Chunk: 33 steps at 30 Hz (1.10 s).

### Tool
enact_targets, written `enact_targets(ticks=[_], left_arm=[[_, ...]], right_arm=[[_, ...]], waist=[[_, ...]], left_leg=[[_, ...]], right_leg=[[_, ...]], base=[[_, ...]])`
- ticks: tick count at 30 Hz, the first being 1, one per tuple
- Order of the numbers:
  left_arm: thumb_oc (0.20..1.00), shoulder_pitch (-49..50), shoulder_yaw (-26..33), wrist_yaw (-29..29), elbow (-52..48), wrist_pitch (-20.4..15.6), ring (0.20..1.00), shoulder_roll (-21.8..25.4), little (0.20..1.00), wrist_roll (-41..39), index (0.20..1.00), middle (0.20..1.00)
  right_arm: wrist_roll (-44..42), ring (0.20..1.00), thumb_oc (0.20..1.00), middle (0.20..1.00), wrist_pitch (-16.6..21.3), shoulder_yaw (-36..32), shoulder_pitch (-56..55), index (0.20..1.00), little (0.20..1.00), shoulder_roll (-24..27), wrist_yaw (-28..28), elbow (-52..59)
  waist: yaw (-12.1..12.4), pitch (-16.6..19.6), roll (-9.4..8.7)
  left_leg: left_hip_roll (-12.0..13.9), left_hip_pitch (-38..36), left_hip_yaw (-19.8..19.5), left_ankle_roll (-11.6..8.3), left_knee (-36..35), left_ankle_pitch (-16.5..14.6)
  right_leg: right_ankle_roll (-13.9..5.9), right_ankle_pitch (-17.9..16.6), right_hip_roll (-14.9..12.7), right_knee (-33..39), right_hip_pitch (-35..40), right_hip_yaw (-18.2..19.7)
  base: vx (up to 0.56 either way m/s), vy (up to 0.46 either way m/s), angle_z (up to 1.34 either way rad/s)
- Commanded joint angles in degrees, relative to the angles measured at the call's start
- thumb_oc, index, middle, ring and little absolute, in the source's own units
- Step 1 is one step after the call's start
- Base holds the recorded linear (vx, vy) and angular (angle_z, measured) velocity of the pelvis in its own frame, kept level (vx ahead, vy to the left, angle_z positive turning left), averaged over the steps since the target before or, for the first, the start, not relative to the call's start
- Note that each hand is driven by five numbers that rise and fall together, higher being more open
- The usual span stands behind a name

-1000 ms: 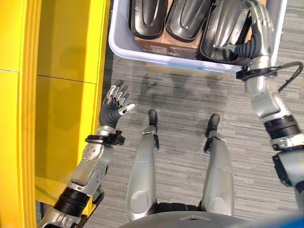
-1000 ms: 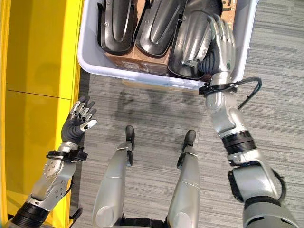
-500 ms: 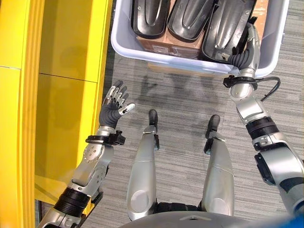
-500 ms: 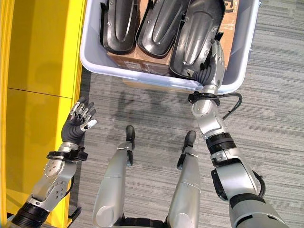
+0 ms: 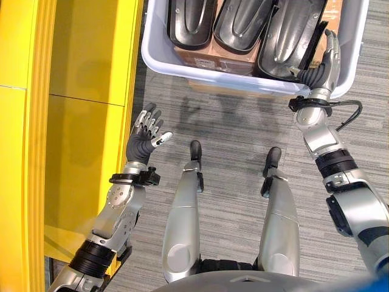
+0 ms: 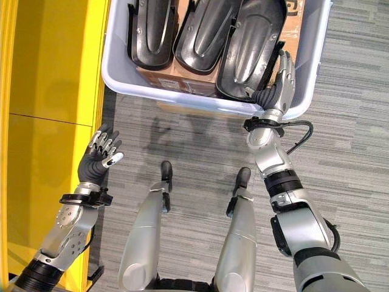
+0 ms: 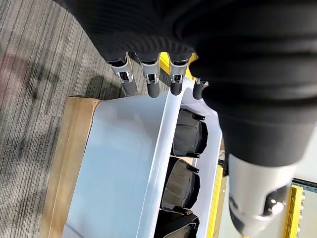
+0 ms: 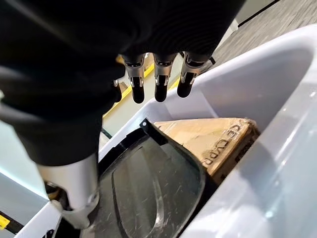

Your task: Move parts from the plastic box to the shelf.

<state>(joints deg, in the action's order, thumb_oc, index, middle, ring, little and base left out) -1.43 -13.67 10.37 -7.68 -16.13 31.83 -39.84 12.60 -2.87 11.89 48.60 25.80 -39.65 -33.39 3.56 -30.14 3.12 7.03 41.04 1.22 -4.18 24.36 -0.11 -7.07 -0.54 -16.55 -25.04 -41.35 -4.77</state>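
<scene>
Holding three black parts [image 6: 200, 36], one plastic box [image 6: 118, 76], both robot hands [image 6: 281, 82] open

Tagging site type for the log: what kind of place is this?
Probably a factory or warehouse parts-handling area. A pale plastic box on a cardboard box holds three black moulded parts stacked on cardboard, and a yellow shelf unit stands at the robot's left.

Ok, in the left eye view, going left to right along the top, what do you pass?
Yellow shelf → pale plastic box's left wall → three black moulded parts: first, second, third → right hand, open at the box's right corner.
</scene>
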Motion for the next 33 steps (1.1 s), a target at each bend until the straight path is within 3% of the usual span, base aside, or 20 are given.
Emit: enact_targets(ticks=[1,11,12,16,17,21,24,33], left_arm=[[1.000,2.2,-0.1,0.5,-3.7,-3.5,1.000,2.0,1.000,1.1,1.000,1.000],[1.000,2.6,-0.4,0.5,-4.0,-3.3,1.000,2.4,1.000,0.5,1.000,1.000],[1.000,2.4,-0.6,0.5,-4.0,-3.2,1.000,2.7,1.000,0.6,1.000,1.000],[1.000,2.2,-1.0,0.3,-4.1,-3.3,1.000,3.2,1.000,0.2,1.000,1.000],[1.000,2.2,-1.0,0.2,-4.1,-3.3,1.000,3.2,1.000,0.2,1.000,1.000],[1.000,1.7,-1.9,0.0,-4.5,-3.2,1.000,4.0,1.000,-0.6,1.000,1.000],[1.000,1.6,-2.3,-0.2,-4.3,-3.0,1.000,4.3,1.000,-0.8,1.000,1.000],[1.000,1.2,-3.4,-1.3,-4.5,-2.6,1.000,5.6,1.000,-1.4,1.000,1.000]], right_arm=[[-0.8,1.000,1.000,1.000,1.1,-1.3,4.1,1.000,1.000,2.5,-2.9,-1.5],[-5.9,1.000,1.000,1.000,1.6,0.4,10.4,1.000,1.000,1.5,-2.6,-9.0],[-7.2,1.000,1.000,1.000,1.7,0.8,11.9,1.000,1.000,1.4,-2.4,-11.6],[-11.6,1.000,1.000,1.000,3.0,1.6,16.1,1.000,1.000,1.5,-2.0,-17.8],[-11.7,1.000,1.000,1.000,3.1,1.7,16.3,1.000,1.000,1.5,-2.0,-18.0],[-17.5,1.000,1.000,1.000,4.3,5.1,22.6,1.000,1.000,0.8,0.6,-27.8],[-20.7,1.000,1.000,1.000,5.2,5.7,24.4,1.000,1.000,-0.1,1.9,-31.0],[-28.5,1.000,1.000,1.000,5.4,7.7,29.9,1.000,1.000,0.8,6.3,-43.7]], waist=[[0.3,0.8,0.22],[0.8,0.4,0.41],[1.0,0.6,0.52],[1.4,0.4,0.83],[1.4,0.6,0.80],[1.9,0.4,1.02],[2.2,0.6,1.19],[3.3,0.8,2.11]], left_leg=[[0.4,1.3,-0.6,0.58,2.2,-3.6],[0.3,1.6,-0.5,0.63,2.7,-3.7],[0.3,0.9,-0.8,0.28,3.0,-5.3],[0.1,1.5,-0.5,0.60,2.7,-3.7],[0.2,0.8,-0.8,0.23,2.8,-5.3],[0.0,1.3,-0.4,0.65,2.7,-3.7],[0.0,0.7,-0.7,0.27,3.1,-5.5],[-0.4,0.3,-0.8,0.28,3.0,-5.4]], right_leg=[[-0.55,1.9,0.3,-1.5,3.6,1.0],[-0.50,1.8,0.3,-2.0,3.2,1.1],[-0.80,3.2,0.4,-2.4,3.8,1.1],[-0.46,1.9,0.2,-2.1,3.3,1.0],[-0.79,3.2,0.3,-2.4,3.8,1.2],[-0.45,1.8,0.2,-2.1,3.4,1.1],[-0.79,3.3,0.2,-2.7,3.9,1.2],[-0.89,3.6,-0.1,-2.8,4.5,1.0]], base=[[0.00,0.000,0.00],[0.01,-0.001,0.00],[0.09,-0.012,0.01],[-0.02,0.007,0.01],[0.09,-0.002,0.00],[-0.04,0.011,-0.01],[0.09,-0.001,0.00],[0.01,-0.003,0.03]])
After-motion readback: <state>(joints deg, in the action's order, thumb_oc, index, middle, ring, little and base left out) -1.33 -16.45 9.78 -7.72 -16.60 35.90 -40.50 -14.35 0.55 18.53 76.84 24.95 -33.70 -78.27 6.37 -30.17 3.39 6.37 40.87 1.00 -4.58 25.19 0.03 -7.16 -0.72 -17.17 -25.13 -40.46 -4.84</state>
